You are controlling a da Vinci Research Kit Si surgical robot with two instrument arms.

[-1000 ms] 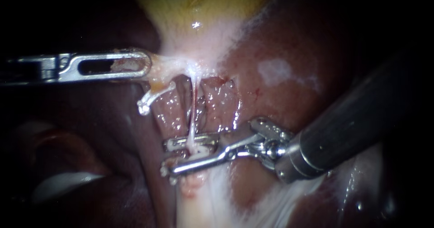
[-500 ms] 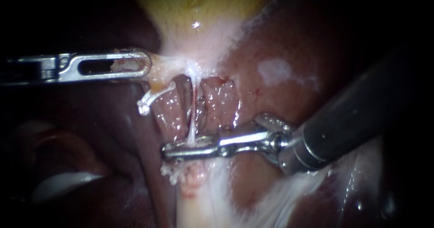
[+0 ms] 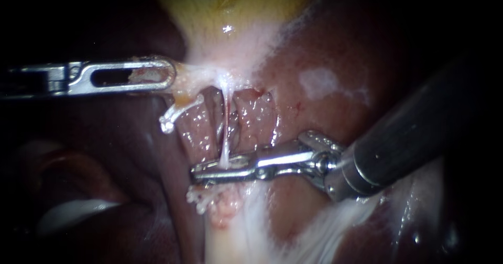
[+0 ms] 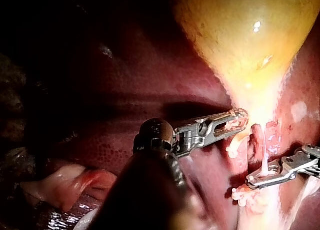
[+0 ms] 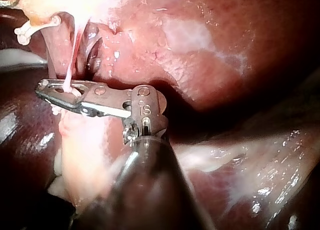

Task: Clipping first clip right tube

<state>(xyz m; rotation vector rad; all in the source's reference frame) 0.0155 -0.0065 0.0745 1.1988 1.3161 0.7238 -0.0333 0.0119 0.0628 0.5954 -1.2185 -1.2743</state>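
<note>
At lower centre, right instrument (image 3: 210,171) jaws pinched the tube (image 3: 225,138), needing a full, square squeeze; left instrument (image 3: 165,75) jaws gripped gallbladder (image 3: 236,18).

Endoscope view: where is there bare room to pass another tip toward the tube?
Open: bare liver between the gallbladder and my right instrument. Crowded: between my left instrument and the right one, around the tube and loose strands.

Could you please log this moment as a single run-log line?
left instrument: jaws shut on gallbladder neck | right instrument: jaws shut on thin tube | behind: liver
</note>
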